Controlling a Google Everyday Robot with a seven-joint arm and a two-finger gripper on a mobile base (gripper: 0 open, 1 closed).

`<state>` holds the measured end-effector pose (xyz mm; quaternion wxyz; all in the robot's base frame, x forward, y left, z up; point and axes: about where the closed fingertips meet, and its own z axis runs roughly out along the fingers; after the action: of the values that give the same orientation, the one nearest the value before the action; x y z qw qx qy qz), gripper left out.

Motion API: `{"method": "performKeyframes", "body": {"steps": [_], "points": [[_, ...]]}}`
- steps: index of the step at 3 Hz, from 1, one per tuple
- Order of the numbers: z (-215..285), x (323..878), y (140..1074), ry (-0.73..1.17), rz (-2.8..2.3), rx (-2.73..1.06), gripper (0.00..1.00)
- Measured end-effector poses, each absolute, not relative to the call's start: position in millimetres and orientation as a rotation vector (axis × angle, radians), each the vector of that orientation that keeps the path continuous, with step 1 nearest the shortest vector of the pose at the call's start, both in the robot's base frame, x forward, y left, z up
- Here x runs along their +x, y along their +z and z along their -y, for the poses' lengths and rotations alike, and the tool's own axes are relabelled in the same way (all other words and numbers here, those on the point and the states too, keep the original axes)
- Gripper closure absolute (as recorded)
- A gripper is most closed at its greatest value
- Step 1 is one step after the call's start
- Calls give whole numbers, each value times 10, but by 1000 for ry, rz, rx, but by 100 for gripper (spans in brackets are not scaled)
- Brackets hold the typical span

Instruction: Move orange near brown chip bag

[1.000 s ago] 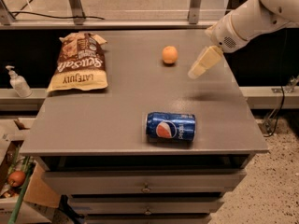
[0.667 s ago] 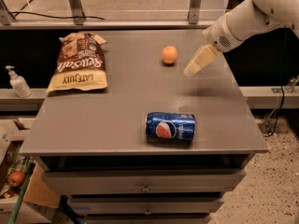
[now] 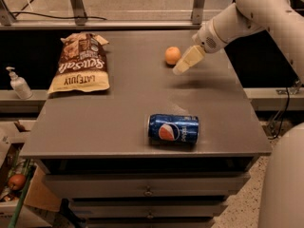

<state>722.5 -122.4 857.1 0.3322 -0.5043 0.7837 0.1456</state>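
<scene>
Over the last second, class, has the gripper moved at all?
Yes. The gripper has moved left toward the orange, which has stayed put, and now hangs just to the right of it.

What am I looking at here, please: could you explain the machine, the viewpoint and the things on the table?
The white jointed thing at the upper right is a robot arm, part of a wheeled robot. The pale piece at its end is the gripper, which it uses to pinch objects. The gripper hangs close beside the orange, on its right, and appears to hold nothing. There is one camera view, looking down on the grey table from its drawer side. A brown chip bag lies at the back left, the orange at the back middle, and a blue Pepsi can on its side near the front. A pump bottle stands on a ledge at the left.
</scene>
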Motion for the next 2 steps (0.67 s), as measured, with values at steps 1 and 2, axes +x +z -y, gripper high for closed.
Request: {"method": "performKeyframes", "body": {"steps": [1,2], "points": [[1070,7355,8481,429,-2045,-1312,0],[919,7418,8441,459,-2029,-1321,17]]}}
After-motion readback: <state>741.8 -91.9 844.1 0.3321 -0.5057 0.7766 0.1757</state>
